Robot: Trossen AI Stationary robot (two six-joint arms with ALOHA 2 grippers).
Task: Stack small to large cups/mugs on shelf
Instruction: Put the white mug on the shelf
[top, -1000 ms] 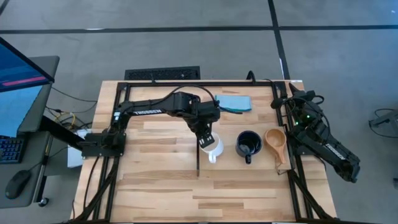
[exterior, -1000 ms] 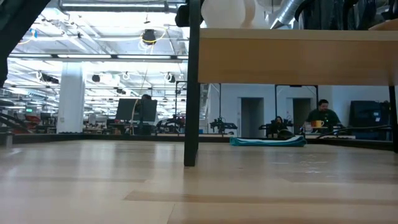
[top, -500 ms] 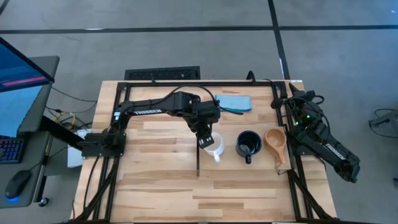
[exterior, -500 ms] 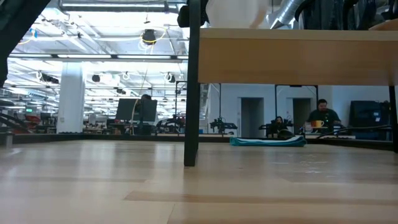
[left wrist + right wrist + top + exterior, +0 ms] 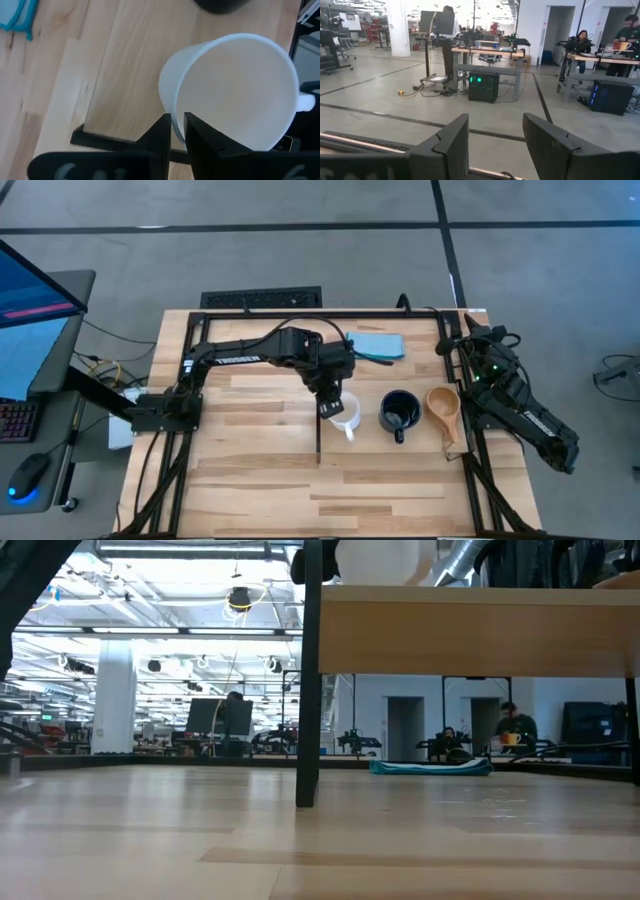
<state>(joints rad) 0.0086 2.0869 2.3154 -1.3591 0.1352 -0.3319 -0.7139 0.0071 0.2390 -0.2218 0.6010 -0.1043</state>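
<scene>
— What do we see changing? The left gripper, fingers just opened at the rim of the glossy white ceramic mug, has carried it slightly along the raised pale-wood plank shelf, closer to the glossy black mug and the small tan wooden cup.

— And for the stacking? We judge the mug placed and just released. The right gripper waits at the table's edge, fingers spread, holding nothing.

— The setting? A butcher-block table, a folded blue cloth, and people at desks in the workshop beyond.
</scene>
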